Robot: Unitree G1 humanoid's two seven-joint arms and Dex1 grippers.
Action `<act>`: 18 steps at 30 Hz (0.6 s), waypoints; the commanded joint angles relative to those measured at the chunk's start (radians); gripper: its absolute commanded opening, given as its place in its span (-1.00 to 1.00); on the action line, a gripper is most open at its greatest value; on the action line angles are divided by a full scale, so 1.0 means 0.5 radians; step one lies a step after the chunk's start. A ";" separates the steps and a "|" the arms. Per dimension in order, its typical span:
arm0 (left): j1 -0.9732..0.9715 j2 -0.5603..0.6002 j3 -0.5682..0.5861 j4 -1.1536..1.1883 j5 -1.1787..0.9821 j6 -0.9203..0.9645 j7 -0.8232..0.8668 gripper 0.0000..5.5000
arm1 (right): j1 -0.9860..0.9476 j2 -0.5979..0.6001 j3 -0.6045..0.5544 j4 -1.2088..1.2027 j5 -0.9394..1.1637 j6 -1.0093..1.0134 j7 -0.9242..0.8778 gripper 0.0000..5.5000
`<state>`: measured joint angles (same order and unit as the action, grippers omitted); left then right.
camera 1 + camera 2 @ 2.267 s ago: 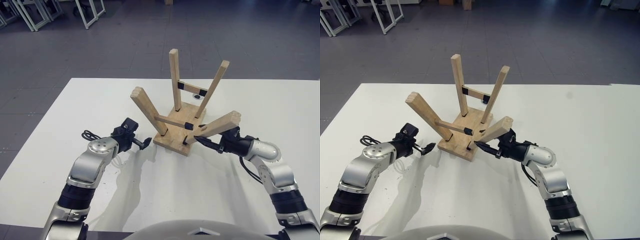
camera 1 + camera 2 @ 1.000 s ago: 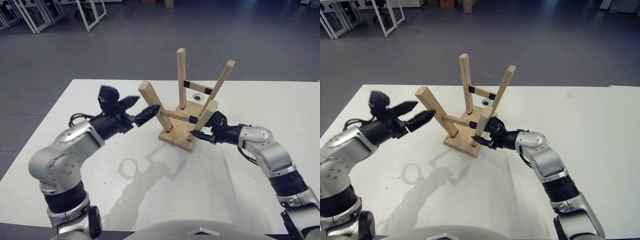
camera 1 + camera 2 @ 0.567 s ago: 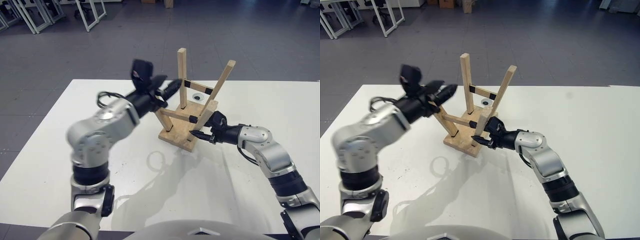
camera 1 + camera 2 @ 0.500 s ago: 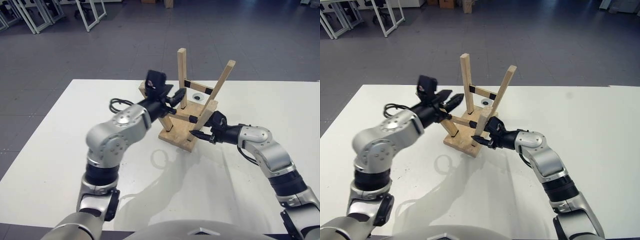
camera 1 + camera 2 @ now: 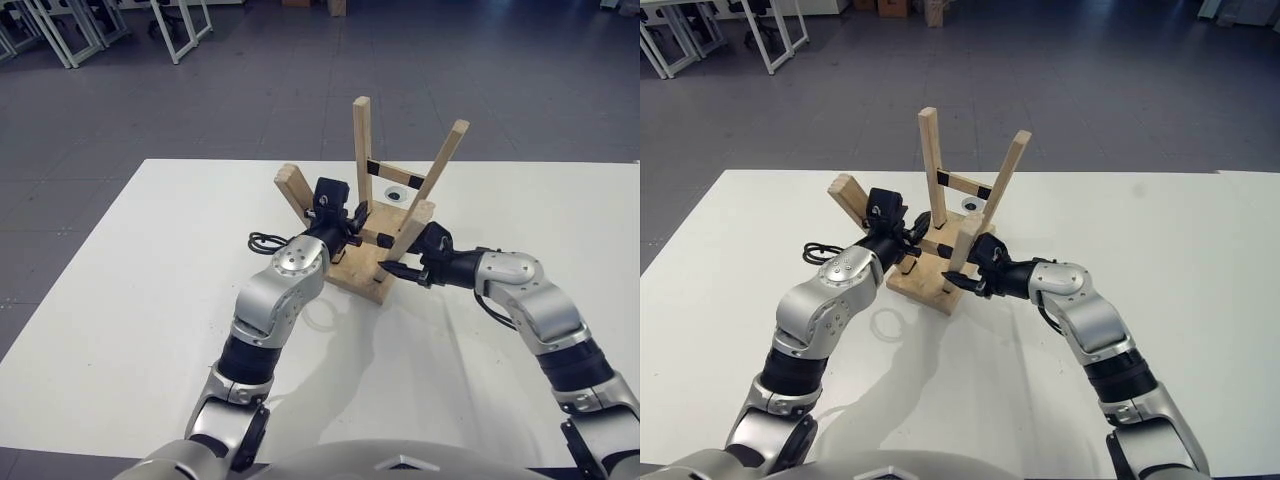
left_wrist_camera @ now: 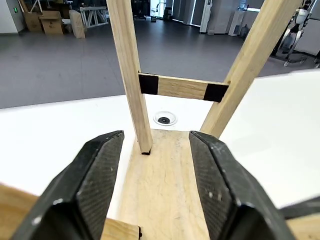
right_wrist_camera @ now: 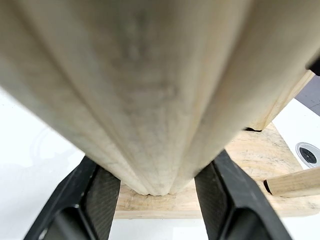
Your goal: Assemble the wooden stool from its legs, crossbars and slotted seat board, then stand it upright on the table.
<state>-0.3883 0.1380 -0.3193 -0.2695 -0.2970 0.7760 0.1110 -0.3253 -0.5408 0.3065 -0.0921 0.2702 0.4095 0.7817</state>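
Bright, even light; soft, faint shadows

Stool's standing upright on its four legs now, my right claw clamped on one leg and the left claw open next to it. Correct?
Not upright. The stool is upside down: the left eye view shows its seat board flat on the table with the legs pointing up. The right claw does clamp one leg, and the left claw is open.
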 commanded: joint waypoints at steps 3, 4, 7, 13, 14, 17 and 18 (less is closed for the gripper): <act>0.270 -0.031 -0.305 0.184 0.102 0.241 -0.164 -0.12 | 0.188 -0.054 0.193 0.201 -0.164 0.234 0.018 -0.26; 0.254 -0.030 -0.297 0.189 0.119 0.241 -0.181 -0.12 | 0.181 -0.045 0.190 0.213 -0.161 0.237 0.013 -0.26; 0.216 -0.034 -0.255 0.149 0.148 0.257 -0.193 -0.12 | 0.168 -0.037 0.169 0.265 -0.161 0.220 -0.004 -0.26; 0.083 -0.328 0.145 -0.157 -0.216 0.371 -0.281 -0.12 | 0.097 -0.026 0.332 0.366 -0.218 0.297 0.086 -0.26; 0.001 -0.358 0.254 -0.210 -0.290 0.422 -0.298 -0.12 | 0.063 -0.043 0.396 0.426 -0.238 0.317 0.157 -0.26; -0.239 -0.358 0.602 -0.328 -0.505 0.566 -0.298 -0.12 | -0.011 -0.074 0.472 0.612 -0.244 0.278 0.331 -0.26; -0.318 -0.304 0.750 -0.367 -0.569 0.610 -0.283 -0.12 | -0.032 -0.075 0.451 0.667 -0.224 0.249 0.362 -0.26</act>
<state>-0.4325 -0.0276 -0.0839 -0.3898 -0.5060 1.0198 -0.0257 -0.4624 -0.5459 0.3706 0.0356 0.2681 0.4052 0.8753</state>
